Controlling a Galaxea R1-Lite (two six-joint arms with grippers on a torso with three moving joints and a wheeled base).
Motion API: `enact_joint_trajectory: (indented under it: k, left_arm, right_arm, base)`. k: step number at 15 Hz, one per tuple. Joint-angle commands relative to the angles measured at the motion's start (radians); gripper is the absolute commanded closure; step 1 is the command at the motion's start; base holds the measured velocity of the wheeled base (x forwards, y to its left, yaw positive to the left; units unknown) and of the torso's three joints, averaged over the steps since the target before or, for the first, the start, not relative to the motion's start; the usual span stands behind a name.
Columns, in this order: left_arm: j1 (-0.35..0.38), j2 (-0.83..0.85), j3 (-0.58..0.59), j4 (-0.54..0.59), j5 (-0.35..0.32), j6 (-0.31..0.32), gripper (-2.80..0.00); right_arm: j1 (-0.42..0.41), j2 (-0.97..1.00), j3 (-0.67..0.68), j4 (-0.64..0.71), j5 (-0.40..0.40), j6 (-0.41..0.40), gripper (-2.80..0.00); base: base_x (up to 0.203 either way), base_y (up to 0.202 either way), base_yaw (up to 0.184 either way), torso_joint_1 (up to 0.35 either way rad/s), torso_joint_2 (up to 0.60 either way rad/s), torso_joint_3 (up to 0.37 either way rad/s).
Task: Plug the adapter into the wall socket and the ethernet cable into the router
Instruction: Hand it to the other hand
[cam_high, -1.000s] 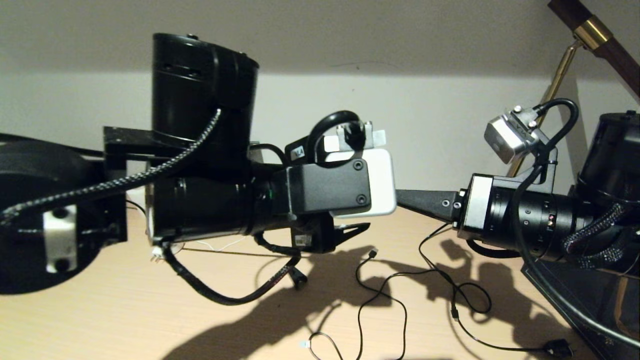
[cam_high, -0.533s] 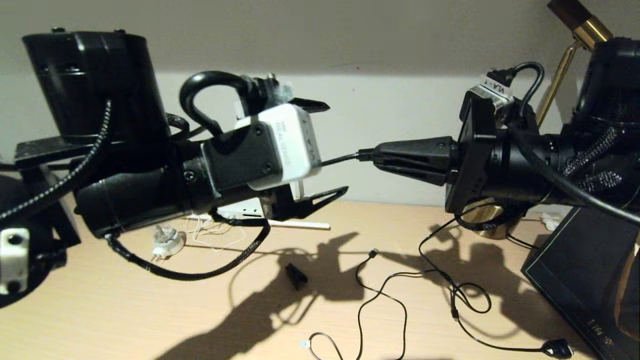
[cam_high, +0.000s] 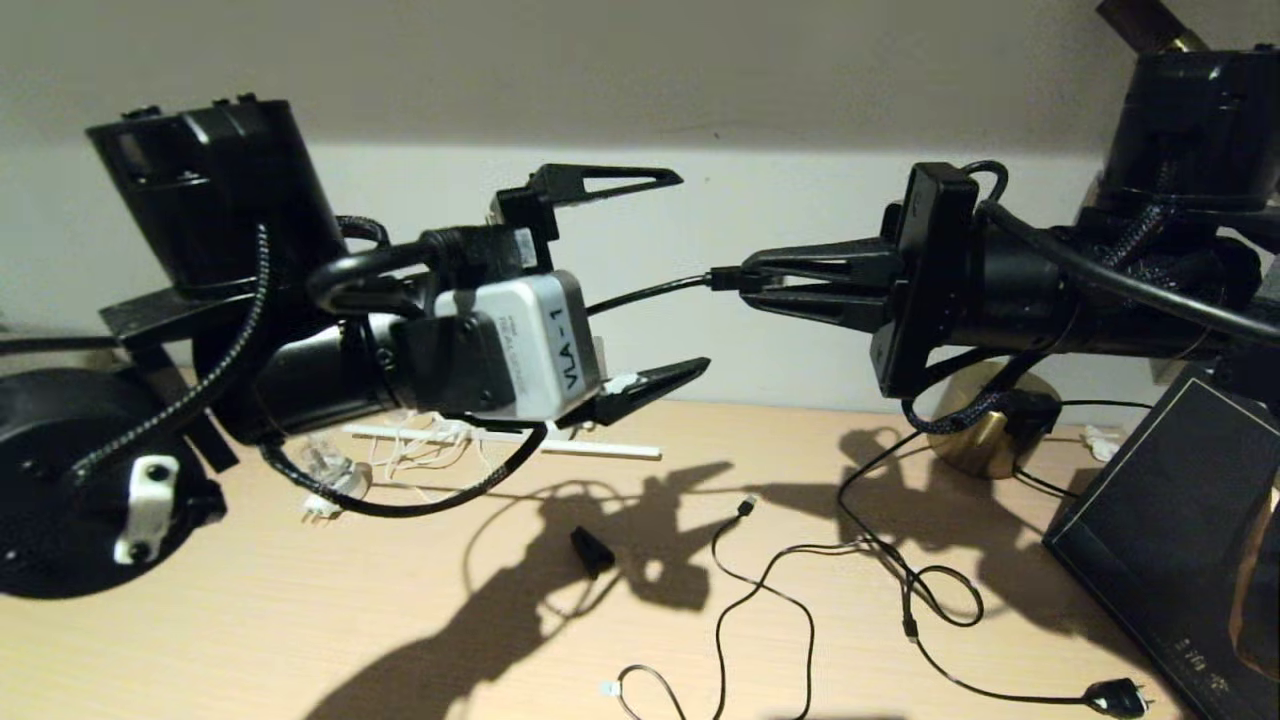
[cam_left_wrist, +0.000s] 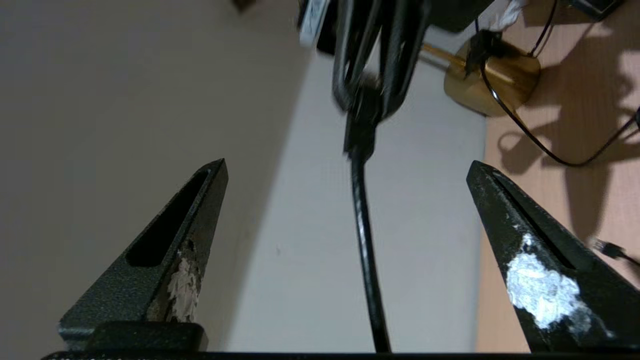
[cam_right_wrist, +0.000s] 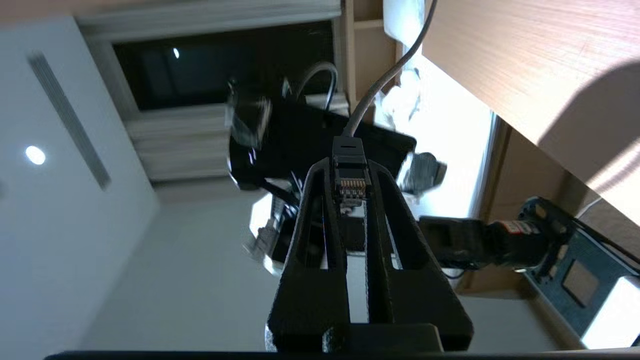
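Note:
My right gripper (cam_high: 735, 278) is raised above the table, shut on the clip connector of the ethernet cable (cam_high: 640, 294). In the right wrist view the connector (cam_right_wrist: 350, 175) sits between the fingertips with its gold contacts showing. The black cable (cam_left_wrist: 363, 235) runs from there through the gap of my left gripper (cam_high: 694, 270), which is open and touches nothing. The router is mostly hidden behind the left arm; only one slim white antenna (cam_high: 600, 447) shows on the table. The white adapter lies on the table under the left arm; the wall socket is not in view.
A thin black USB cable (cam_high: 765, 590) and a black cord with a chunky plug (cam_high: 1115, 695) trail over the wooden table. A brass lamp base (cam_high: 975, 440) stands by the wall, a dark box (cam_high: 1160, 520) at right, the white adapter at left.
My right gripper has risen with the cable end in it. The left wrist has rolled, so its open fingers now stand one above the other around the cable.

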Motion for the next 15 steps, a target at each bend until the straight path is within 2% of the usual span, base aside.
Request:
enact_joint_trajectory:
  k: [1,7,14,15]
  left_arm:
    - [-0.003,0.065,-0.028,-0.008,-0.019,0.016,-2.8]
    - [-0.046,0.098,-0.071,-0.01,-0.095,0.105,-2.8]
    - [-0.044,0.112,-0.118,-0.021,-0.096,0.098,-2.8]
    - [-0.041,0.117,-0.124,-0.021,-0.096,0.096,0.0]
  right_arm:
    - [-0.026,0.01,0.004,-0.002,0.014,0.012,0.0]
    - [-0.036,-0.004,0.037,-0.005,0.043,0.007,0.0]
    - [-0.036,0.0,0.038,-0.008,0.046,0.009,0.0]
    - [-0.036,-0.002,0.043,-0.008,0.046,0.007,0.0]
  base:
    - [0.0,0.0,0.0,0.0,0.0,0.0]
    - [0.0,0.0,0.0,0.0,0.0,0.0]
    - [0.0,0.0,0.0,0.0,0.0,0.0]
    - [0.0,0.0,0.0,0.0,0.0,0.0]
